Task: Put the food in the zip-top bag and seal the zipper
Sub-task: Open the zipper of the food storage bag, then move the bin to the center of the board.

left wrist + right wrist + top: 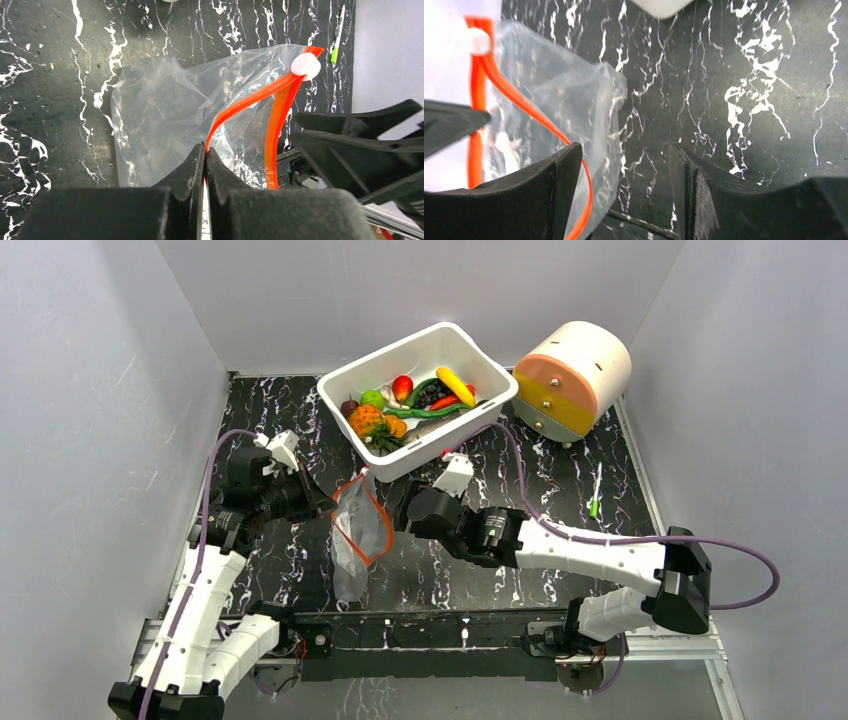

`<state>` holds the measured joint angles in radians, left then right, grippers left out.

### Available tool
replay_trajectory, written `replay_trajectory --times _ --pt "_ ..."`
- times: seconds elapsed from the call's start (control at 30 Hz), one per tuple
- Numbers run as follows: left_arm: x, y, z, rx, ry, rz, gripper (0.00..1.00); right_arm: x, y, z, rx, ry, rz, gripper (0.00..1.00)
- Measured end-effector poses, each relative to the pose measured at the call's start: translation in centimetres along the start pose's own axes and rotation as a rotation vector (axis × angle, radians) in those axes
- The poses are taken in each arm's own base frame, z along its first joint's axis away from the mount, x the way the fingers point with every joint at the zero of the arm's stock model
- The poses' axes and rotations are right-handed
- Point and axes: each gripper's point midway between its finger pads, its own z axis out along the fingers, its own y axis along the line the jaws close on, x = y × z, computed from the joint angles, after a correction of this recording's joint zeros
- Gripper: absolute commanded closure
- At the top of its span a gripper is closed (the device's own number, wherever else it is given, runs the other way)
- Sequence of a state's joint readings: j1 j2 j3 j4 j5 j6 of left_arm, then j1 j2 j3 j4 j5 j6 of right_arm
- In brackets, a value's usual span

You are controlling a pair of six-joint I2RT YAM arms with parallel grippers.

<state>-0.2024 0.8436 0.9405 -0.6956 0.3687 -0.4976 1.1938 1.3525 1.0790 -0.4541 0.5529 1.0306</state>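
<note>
The clear zip-top bag (358, 535) hangs between my two grippers with its mouth open, and no food shows inside it. Its red-orange zipper (375, 520) forms a loop. My left gripper (325, 505) is shut on one side of the zipper (235, 107), as the left wrist view (205, 148) shows. A white slider (306, 65) sits at the zipper's far end. My right gripper (397, 505) is open in the right wrist view (624, 170), its left finger against the bag (554, 95) beside the other zipper side (526, 110). The food, pineapple (367, 421), banana (455, 386), apple (402, 387) and grapes (430, 396), lies in the white bin (445, 435).
A round pastel drawer unit (573, 378) stands at the back right beside the bin. A green pen (594, 502) lies on the black marbled table at the right. Grey walls close in the left, back and right sides.
</note>
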Motion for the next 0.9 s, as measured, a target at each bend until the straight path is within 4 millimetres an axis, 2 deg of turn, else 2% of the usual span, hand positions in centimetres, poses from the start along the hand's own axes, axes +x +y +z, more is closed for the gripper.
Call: replay_trajectory --times 0.2,0.33,0.4,0.57,0.67,0.73,0.8,0.9 --pt "-0.2 0.4 0.0 -0.024 -0.015 0.005 1.0 -4.1 0.6 -0.3 0.041 -0.157 0.125 0.39" --pt "-0.8 0.3 -0.7 -0.049 -0.033 -0.028 1.0 -6.7 -0.1 0.5 0.078 -0.251 0.204 0.37" --pt "-2.0 -0.4 -1.6 -0.054 -0.067 -0.029 1.0 -8.3 -0.6 1.6 0.111 -0.293 0.252 0.37" --pt "-6.9 -2.0 -5.5 -0.112 -0.231 0.042 1.0 -11.4 -1.8 5.1 0.19 -0.349 0.371 0.35" --pt "-9.9 -2.0 -8.5 -0.195 -0.354 0.115 1.0 -12.0 -2.6 7.1 0.229 -0.357 0.4 0.36" --pt "-11.3 -1.7 -10.0 -0.254 -0.416 0.158 1.0 -11.6 -3.0 8.4 0.249 -0.342 0.405 0.37" --pt "-12.0 -0.9 -10.9 -0.316 -0.452 0.195 1.0 -11.0 -3.3 9.5 0.263 -0.321 0.403 0.4" --pt "-11.8 0.5 -10.8 -0.387 -0.433 0.227 1.0 -10.3 -3.2 11.4 0.265 -0.288 0.383 0.4"
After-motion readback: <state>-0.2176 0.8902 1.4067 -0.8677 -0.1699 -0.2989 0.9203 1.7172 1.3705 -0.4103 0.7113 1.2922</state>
